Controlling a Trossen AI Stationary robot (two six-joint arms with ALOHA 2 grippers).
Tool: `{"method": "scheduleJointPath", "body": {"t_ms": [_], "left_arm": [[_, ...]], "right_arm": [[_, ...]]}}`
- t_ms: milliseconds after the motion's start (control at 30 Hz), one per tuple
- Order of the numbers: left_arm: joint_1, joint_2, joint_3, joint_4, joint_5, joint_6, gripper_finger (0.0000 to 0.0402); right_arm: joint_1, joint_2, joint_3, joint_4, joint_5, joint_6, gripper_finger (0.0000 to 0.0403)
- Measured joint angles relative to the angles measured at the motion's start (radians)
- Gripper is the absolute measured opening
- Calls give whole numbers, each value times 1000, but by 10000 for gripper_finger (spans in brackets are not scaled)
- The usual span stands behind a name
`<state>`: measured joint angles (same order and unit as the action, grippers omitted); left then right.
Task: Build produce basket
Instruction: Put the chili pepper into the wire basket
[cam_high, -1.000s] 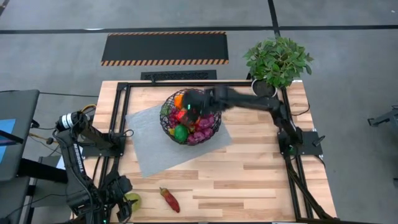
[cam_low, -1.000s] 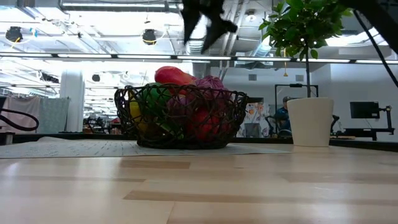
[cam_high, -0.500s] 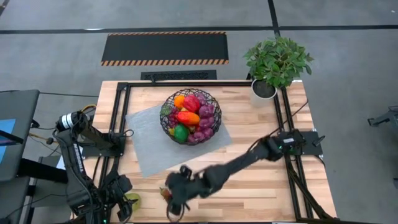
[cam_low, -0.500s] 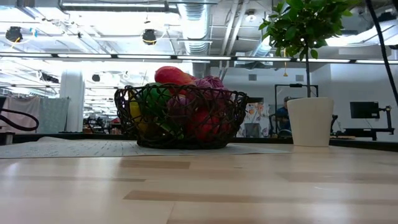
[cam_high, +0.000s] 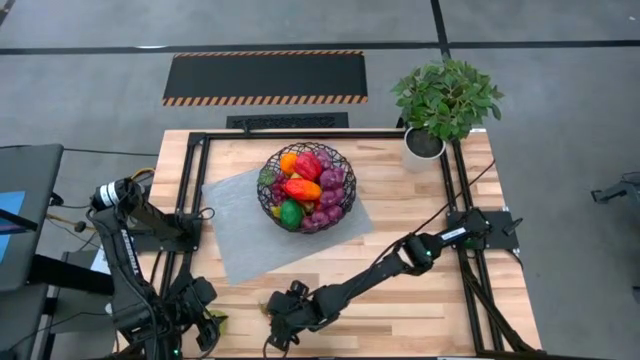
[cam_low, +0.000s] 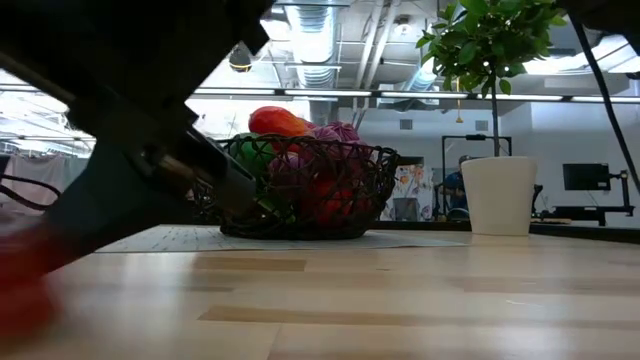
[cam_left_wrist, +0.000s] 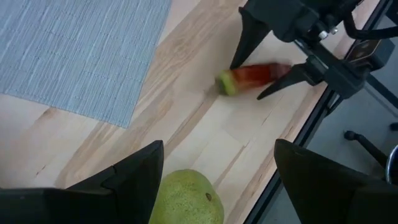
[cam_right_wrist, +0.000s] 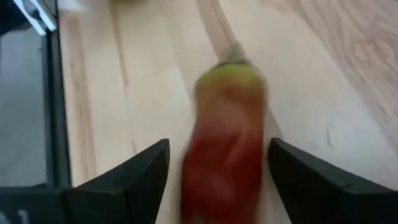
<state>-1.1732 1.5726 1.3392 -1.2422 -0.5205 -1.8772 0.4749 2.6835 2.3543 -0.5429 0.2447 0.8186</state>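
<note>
Your right hand was over the basket 1 s ago — now it sits low at the near edge of the tabletop, fingers wide on either side of the red pepper, not closed on it. The basket stands on the grey mat, already heaped with produce. Left hand waits open above a green pear — likely 2 pieces left.

table: pale wood planks, smooth, matt | mat beside the basket: grey woven cloth, fine ribbed weave | basket: thin black wire mesh | pepper on the table: red, glossy skin | pear near the mat: green, speckled, dull | right gripper: black matt fingers
</note>
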Motion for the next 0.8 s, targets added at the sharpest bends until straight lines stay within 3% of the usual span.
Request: {"method": "scheduleJointPath", "body": {"t_ms": [133,233,500,600,800], "left_arm": [[0,0,0,1,1,-4,290],[0,0,0,1,7,-5,290],[0,0,0,-1,6,15,290],[0,0,0,-1,6,17,290],[-5,0,0,-3,-2,30,290]], "right_arm": [[0,-2,2,-77,26,29,286],[-1,-32,-1,-169,34,49,258],[-34,-115,-5,-307,34,43,86],[-54,-188,-5,-307,48,-21,85],[-130,-361,-3,-382,172,-64,86]]}}
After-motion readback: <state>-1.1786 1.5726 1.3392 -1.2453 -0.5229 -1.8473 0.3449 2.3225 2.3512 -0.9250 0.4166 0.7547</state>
